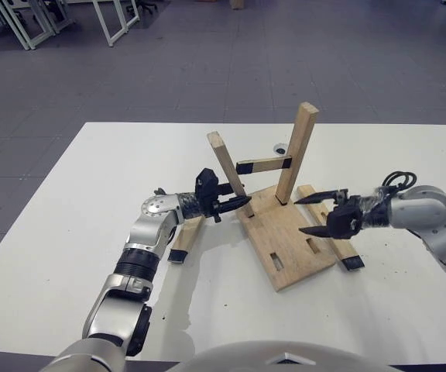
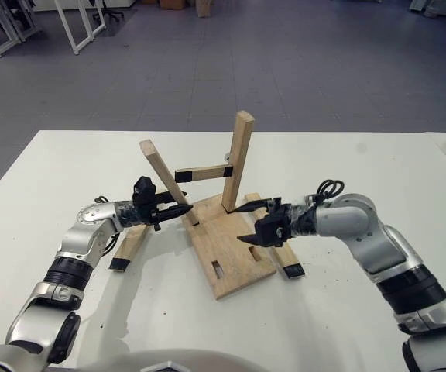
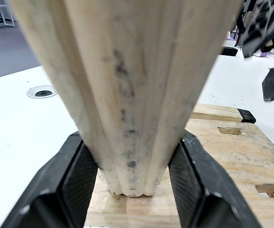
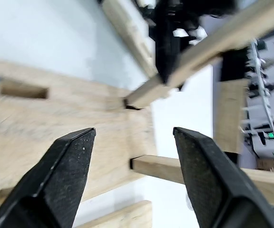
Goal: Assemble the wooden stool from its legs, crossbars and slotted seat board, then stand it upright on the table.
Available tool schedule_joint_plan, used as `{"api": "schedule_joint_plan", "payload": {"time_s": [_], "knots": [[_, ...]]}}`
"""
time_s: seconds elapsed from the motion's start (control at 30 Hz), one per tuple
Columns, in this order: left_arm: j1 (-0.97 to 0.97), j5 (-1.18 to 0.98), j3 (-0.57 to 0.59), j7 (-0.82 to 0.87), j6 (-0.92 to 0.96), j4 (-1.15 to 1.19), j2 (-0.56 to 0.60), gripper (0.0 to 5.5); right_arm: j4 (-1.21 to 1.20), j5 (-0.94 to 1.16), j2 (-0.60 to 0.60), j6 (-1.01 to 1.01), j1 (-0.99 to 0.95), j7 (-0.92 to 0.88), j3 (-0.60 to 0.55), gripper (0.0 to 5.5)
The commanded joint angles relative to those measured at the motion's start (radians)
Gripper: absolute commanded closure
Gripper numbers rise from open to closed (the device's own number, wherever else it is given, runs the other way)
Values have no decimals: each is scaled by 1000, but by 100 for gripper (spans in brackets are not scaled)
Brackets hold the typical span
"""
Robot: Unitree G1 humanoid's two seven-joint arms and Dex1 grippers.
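The slotted seat board (image 1: 289, 248) lies flat in the middle of the white worktop (image 1: 68, 232). Two legs stand in its far slots, with a black-tipped crossbar (image 1: 263, 164) fixed to the right one only. The upright leg (image 1: 297, 147) is close to vertical, while the tilted leg (image 1: 224, 159) leans with its top toward the robot's left. The left gripper (image 1: 238, 204) reaches in from the left, low down. In the left wrist view its fingers (image 3: 70, 175) are clamped on either side of the tilted leg, just above where the foot meets the board. The right gripper (image 1: 300, 215) hovers over the board's right half, near the foot of the upright leg. Its fingers (image 4: 65, 171) are spread wide with nothing between them. The next move likely turns on that lean. The tilted leg's long axis slants up and away from the left fingers, so squaring it in its slot falls to the left arm, which already holds it. Two loose black-tipped bars lie on the worktop; whether they are legs or crossbars cannot be told. The right loose bar (image 1: 345, 252) lies just beside the board's right edge, below and slightly outside the open right fingers, with its long axis running along that edge. The left loose bar (image 1: 186, 239) lies under the left wrist. Two near slots in the board are unfilled.
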Motion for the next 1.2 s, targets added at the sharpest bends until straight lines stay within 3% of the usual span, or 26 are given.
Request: {"api": "schedule_joint_plan", "payload": {"time_s": [0.03, 0.17, 0.3, 0.4, 0.57, 0.77, 0.9, 1.1, 1.2], "knots": [[61, 37, -23, 15, 55, 36, 2, 345, -76, 54, 142, 268, -136, -128, -60, 276], [64, 31, -26, 14, 63, 32, 2, 345, -13, -59, 301, 412, -306, -257, -16, 358], [58, 30, -32, 10, 68, 38, -8, 345, 224, -260, 423, 305, -492, -357, 77, 421], [59, 32, -35, 14, 63, 40, -12, 345, 356, -335, 473, 218, -541, -333, 150, 421], [52, 26, -33, 25, 68, 33, -25, 345, 408, -356, 425, 241, -451, -123, 239, 421], [127, -19, 13, 82, 68, -129, -38, 345, 503, -406, 400, 227, -375, -83, 279, 421], [156, 45, -40, 119, 92, -171, -24, 345, 443, -357, 410, 242, -340, -114, 222, 421], [143, 143, -109, 217, 158, -152, 1, 345, 217, -225, 499, 339, -417, -300, -39, 421], [150, 149, -127, 243, 194, -152, 20, 345, 172, -226, 498, 380, -444, -317, -68, 421]]}}
